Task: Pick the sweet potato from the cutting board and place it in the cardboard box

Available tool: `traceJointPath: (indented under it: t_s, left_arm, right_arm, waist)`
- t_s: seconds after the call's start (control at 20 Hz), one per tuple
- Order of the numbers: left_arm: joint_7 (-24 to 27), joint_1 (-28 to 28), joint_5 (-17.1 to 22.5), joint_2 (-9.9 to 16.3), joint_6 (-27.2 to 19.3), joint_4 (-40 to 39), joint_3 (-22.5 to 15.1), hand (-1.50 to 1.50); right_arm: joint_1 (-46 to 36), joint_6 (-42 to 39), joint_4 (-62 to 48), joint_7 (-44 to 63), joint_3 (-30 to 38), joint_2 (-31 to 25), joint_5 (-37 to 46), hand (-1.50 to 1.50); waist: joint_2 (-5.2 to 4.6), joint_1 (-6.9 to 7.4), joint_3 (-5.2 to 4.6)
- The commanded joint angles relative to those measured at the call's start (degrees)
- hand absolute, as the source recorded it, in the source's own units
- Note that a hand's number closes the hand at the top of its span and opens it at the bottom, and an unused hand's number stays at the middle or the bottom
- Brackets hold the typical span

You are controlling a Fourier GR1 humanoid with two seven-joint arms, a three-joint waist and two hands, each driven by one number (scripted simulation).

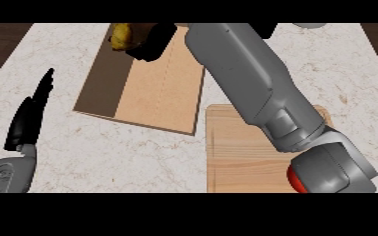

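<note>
No legible text, label, brand, number or sign appears on any surface in the head view.
</note>
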State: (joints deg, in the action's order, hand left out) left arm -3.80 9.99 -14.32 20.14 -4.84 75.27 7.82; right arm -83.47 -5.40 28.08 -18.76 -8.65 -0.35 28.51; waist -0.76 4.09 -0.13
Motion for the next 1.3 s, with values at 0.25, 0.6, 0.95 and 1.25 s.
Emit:
traceJointPath:
  t_s: [0.25,0.6,0.95,1.25]
  left_arm:
    - [0.9,2.3,-1.3,-1.9,-0.5,-0.9,-1.9,0.00]
    - [0.3,4.1,-1.3,-2.0,1.4,-1.0,-3.2,0.00]
    - [1.2,3.1,-1.4,-1.5,1.3,-1.3,-2.7,0.00]
    - [0.0,4.1,-0.8,-0.1,1.5,-1.5,-0.9,0.00]
  right_arm:
    - [-0.1,10.5,-7.4,4.5,-9.8,0.3,-5.4,1.50]
    - [0.1,5.0,-8.6,10.8,-12.2,0.4,-13.7,-1.50]
    - [0.8,9.5,-6.9,3.9,-10.8,0.4,-19.8,-1.50]
    - [0.1,14.2,-6.5,-0.1,-4.8,0.4,-28.1,-1.50]
  waist:
    - [-0.93,3.68,-0.12]
    - [-1.10,5.64,-0.11]
    - [-1.10,4.63,-0.02]
    - [-1.18,3.94,0.02]
